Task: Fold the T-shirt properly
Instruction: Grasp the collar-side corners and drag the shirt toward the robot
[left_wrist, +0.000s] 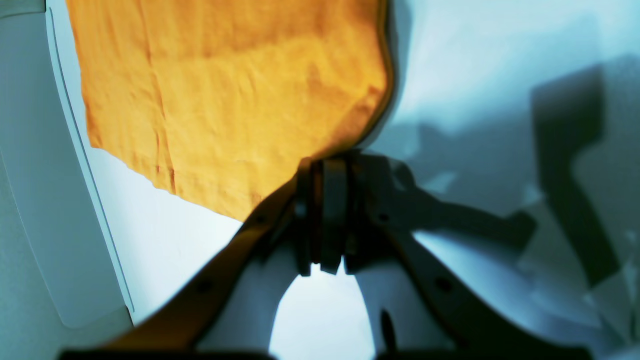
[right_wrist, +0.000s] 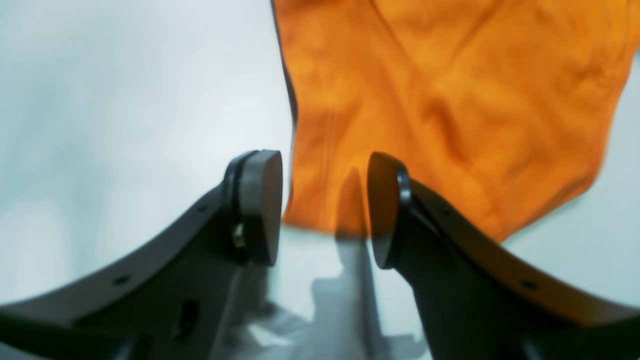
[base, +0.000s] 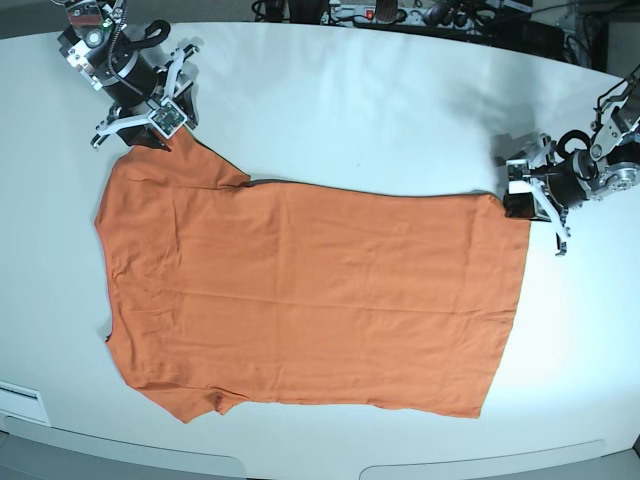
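Orange cloth is lying closest to the base camera: the T-shirt is spreading flat across the white table, its sleeves at the left of the scene and its hem at the right, the near edge almost reaching the table's front rim. It is looking smoothed out with few wrinkles, which I would judge is the starting layout for a fold rather than a fold already made.

At the far right corner of the hem, the left gripper is sitting with its jaws pressed together right at the edge of the fabric; it seems to be pinching that corner, probably pinning it or readying it for a lift, though the wrist picture is too blurred to be certain cloth is between the pads.

At the far left, by the upper sleeve, the right gripper is hovering with its fingers spread wide and the sleeve's edge lying between them. I would guess it is lining up to take hold there.
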